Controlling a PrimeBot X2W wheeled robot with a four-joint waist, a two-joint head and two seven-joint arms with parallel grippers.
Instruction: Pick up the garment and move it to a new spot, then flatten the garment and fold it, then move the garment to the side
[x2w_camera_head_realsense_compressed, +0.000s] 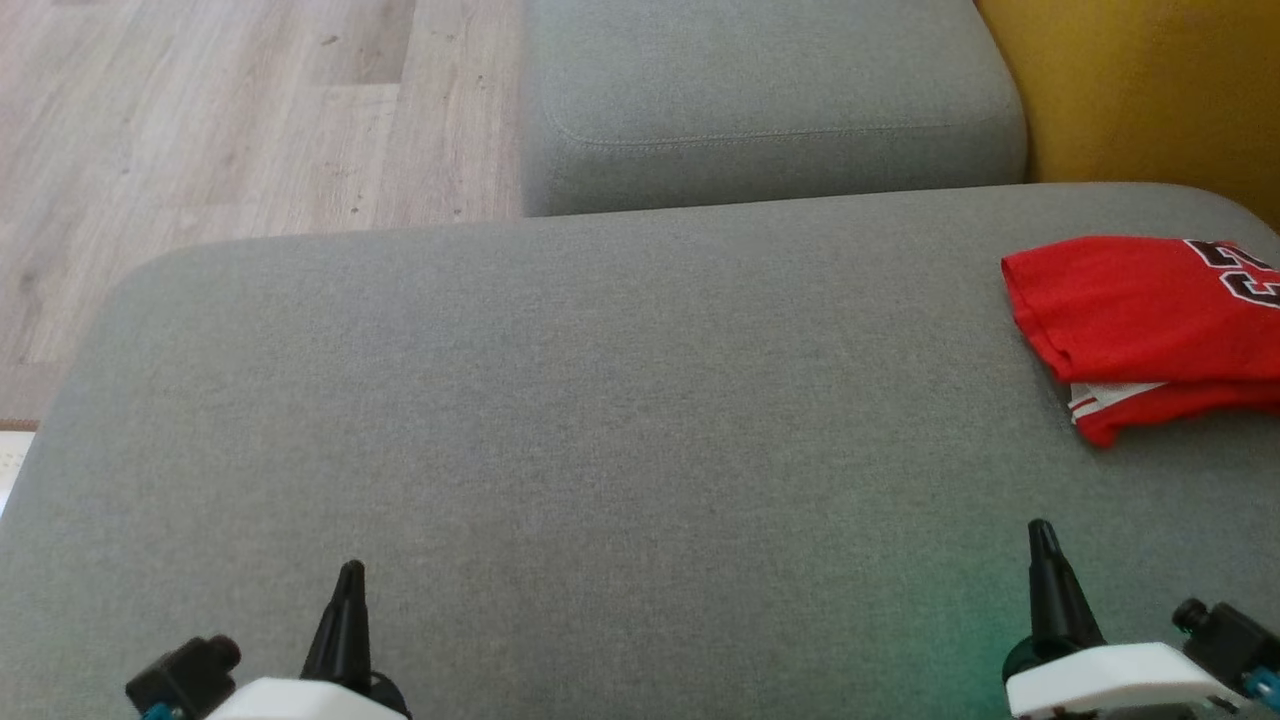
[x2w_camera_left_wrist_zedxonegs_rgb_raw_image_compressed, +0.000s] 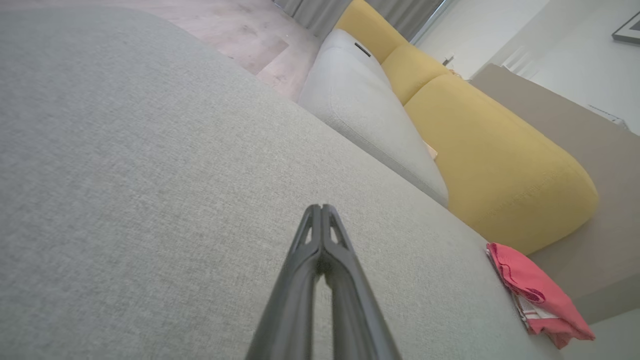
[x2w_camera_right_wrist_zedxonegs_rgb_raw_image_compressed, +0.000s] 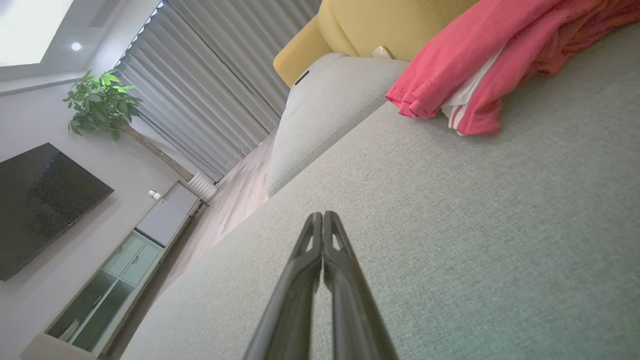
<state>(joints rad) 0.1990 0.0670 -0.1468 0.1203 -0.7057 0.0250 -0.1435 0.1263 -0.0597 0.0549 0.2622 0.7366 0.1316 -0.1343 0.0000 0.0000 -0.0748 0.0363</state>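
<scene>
A red garment (x2w_camera_head_realsense_compressed: 1140, 310) with black numbers and a white striped trim lies folded in a small stack at the far right of the grey cushion (x2w_camera_head_realsense_compressed: 600, 400). It shows as a pink-red bundle (x2w_camera_left_wrist_zedxonegs_rgb_raw_image_compressed: 537, 295) near the cushion's edge in the left wrist view and at the upper right (x2w_camera_right_wrist_zedxonegs_rgb_raw_image_compressed: 480, 65) in the right wrist view. My left gripper (x2w_camera_head_realsense_compressed: 348, 575) sits at the lower left, shut and empty, far from the garment. At the lower right my right gripper (x2w_camera_head_realsense_compressed: 1040, 535) is shut with nothing in it, a short way in front of the garment.
A second grey seat cushion (x2w_camera_head_realsense_compressed: 770, 100) lies beyond the big one, with yellow sofa backs (x2w_camera_left_wrist_zedxonegs_rgb_raw_image_compressed: 500, 165) to the right. Wooden floor (x2w_camera_head_realsense_compressed: 200, 120) runs along the left. A TV (x2w_camera_right_wrist_zedxonegs_rgb_raw_image_compressed: 40, 200), a cabinet and a potted plant (x2w_camera_right_wrist_zedxonegs_rgb_raw_image_compressed: 100, 102) stand across the room.
</scene>
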